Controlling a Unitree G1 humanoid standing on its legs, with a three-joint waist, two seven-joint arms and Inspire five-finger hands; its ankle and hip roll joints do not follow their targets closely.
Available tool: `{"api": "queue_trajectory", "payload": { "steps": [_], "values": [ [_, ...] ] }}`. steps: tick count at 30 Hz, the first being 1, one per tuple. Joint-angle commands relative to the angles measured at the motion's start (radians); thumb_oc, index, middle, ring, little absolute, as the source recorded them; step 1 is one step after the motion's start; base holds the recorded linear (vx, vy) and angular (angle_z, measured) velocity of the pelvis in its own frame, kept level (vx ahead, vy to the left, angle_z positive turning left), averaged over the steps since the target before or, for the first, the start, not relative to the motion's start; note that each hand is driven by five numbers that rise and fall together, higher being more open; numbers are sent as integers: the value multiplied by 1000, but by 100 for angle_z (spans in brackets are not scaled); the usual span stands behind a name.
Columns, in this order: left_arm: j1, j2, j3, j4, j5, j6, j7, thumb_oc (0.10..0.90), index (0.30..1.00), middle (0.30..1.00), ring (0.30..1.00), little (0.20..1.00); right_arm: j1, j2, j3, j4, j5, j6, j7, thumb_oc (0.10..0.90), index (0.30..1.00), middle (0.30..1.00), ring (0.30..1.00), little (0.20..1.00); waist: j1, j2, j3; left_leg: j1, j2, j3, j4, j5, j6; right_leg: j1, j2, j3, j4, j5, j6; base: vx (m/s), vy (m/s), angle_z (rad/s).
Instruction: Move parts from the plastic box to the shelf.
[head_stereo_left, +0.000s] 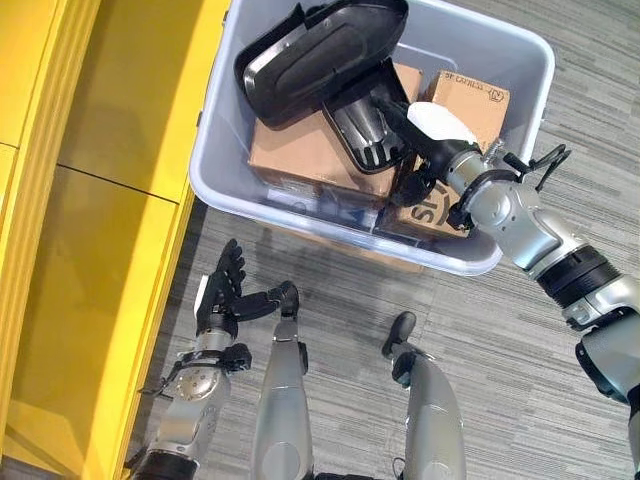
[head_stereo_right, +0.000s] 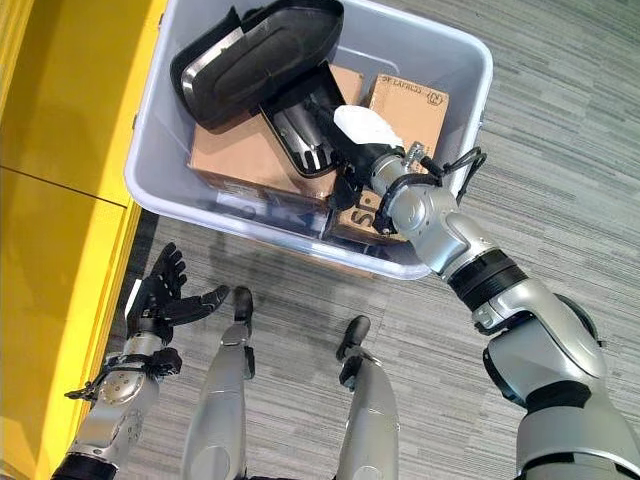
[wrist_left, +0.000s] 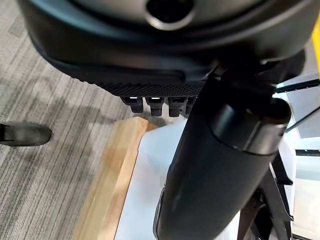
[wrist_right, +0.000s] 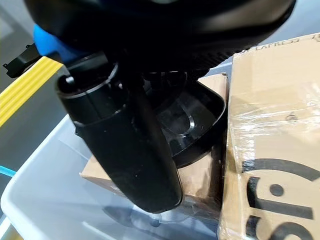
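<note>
Grey striped floor runs under everything, with the yellow shelf (head_stereo_left: 90, 250) along the robot's left side.

Parts sit in the plastic box (head_stereo_left: 520, 60) ahead of the robot. Count: two black shell-shaped parts and, as far as I can see, two cardboard cartons. The larger black part (head_stereo_left: 320, 45) lies on top, tilted over the big carton (head_stereo_left: 310, 155); the smaller black part (head_stereo_left: 365, 125) rests just beside it, against the second carton (head_stereo_left: 470, 100).

Right hand (head_stereo_right: 362, 160) reaches down into the box at the smaller black part. Its fingers are spread open and have not closed on anything. Left hand (head_stereo_left: 222, 295) hangs low near the shelf, fingers spread and straight, holding nothing.

Risks, as judgement:
- The two black parts overlap; lifting the smaller one could drag or tip the larger.
- A smooth curved shell may slip from a poor grasp.
- The lifted part could catch the box wall on the way to the shelf.
</note>
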Motion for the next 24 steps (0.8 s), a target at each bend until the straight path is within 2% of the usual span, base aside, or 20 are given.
{"api": "queue_trajectory", "payload": {
  "steps": [1, 10, 20, 21, 24],
  "values": [
    [17, 59, 15, -126, -13, -70, 19, 900, 1000, 1000, 1000, 1000, -198, -79, 28, -53, -36, -44, -64, 900, 1000, 1000, 1000, 1000, 9, 11, -5, -7, 56, 25, 82, -85, 2, 145, -35, 44, -19, -57, 72, 27, 1, 7],
    [13, 63, 12, -140, -6, -74, 26, 900, 1000, 1000, 1000, 1000, -245, -82, 50, -30, -55, -46, -73, 900, 1000, 1000, 1000, 1000, 11, 13, -5, -30, 43, 19, 76, -91, 8, 129, -36, 44, -22, -55, 77, 32, -5, 4],
    [17, 63, 25, -147, -11, -83, 48, 900, 1000, 1000, 1000, 1000, -307, -85, 74, -9, -75, -38, -94, 900, 1000, 1000, 1000, 1000, 11, 11, -5, -107, 36, 16, 111, -111, 11, 46, -31, 53, 4, -57, 74, 24, -3, 2],
    [19, 64, 25, -149, -12, -84, 51, 900, 1000, 1000, 1000, 1000, -314, -86, 81, -8, -78, -38, -94, 900, 1000, 1000, 1000, 1000, 10, 8, -5, -96, 33, 10, 116, -139, 2, 55, -33, 59, 11, -81, 83, 96, -22, -1],
    [20, 64, 35, -156, -12, -86, 58, 900, 1000, 1000, 1000, 1000, -345, -112, 101, -13, -95, -34, -97, 900, 1000, 1000, 1000, 1000, 4, 5, -5, -125, 30, 6, 121, -141, 2, 32, -33, 58, 14, -77, 85, 22, -9, 3]
  ]
}}
